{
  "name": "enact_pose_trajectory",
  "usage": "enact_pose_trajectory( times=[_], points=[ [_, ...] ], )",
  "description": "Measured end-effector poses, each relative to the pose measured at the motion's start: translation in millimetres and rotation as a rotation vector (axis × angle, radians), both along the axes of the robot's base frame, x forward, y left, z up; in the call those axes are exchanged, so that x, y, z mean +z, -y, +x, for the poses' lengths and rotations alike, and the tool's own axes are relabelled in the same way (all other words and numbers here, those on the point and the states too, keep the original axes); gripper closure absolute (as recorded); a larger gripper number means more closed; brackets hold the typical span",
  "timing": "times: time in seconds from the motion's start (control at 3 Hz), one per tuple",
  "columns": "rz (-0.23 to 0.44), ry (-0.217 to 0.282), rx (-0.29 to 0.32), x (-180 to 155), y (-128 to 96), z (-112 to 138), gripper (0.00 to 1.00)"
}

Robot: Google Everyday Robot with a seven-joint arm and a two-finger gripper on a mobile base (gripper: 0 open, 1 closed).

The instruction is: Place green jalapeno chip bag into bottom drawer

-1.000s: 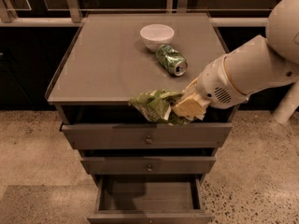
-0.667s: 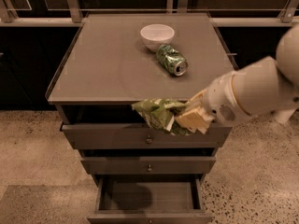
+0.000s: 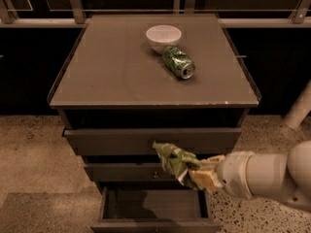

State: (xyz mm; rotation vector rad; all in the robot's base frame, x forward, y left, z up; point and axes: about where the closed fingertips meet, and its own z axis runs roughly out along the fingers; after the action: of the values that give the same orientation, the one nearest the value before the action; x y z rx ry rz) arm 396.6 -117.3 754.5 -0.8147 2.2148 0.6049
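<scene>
Green jalapeno chip bag (image 3: 172,159) pinched in closed jaws | gripper (image 3: 203,176) holds it in the air just above the bottom drawer (image 3: 154,224), right of its middle | drawer stands pulled open | done: bag grasped, brought over drawer | left: lower in, release | soda can (image 3: 179,62), bowl (image 3: 164,35) far above drawer, on cabinet top

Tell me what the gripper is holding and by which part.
The gripper holds the green jalapeno chip bag by its lower end, in front of the cabinet, above the open bottom drawer.
</scene>
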Motion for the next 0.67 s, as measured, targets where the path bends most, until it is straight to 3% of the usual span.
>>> enact_pose_trajectory(
  times=[0.33,0.67],
  points=[
    [0.027,-0.084,-0.095,-84.4,11.8,-18.1,1.0],
    [0.027,-0.085,-0.095,-84.4,11.7,-18.2,1.0]
  ],
)
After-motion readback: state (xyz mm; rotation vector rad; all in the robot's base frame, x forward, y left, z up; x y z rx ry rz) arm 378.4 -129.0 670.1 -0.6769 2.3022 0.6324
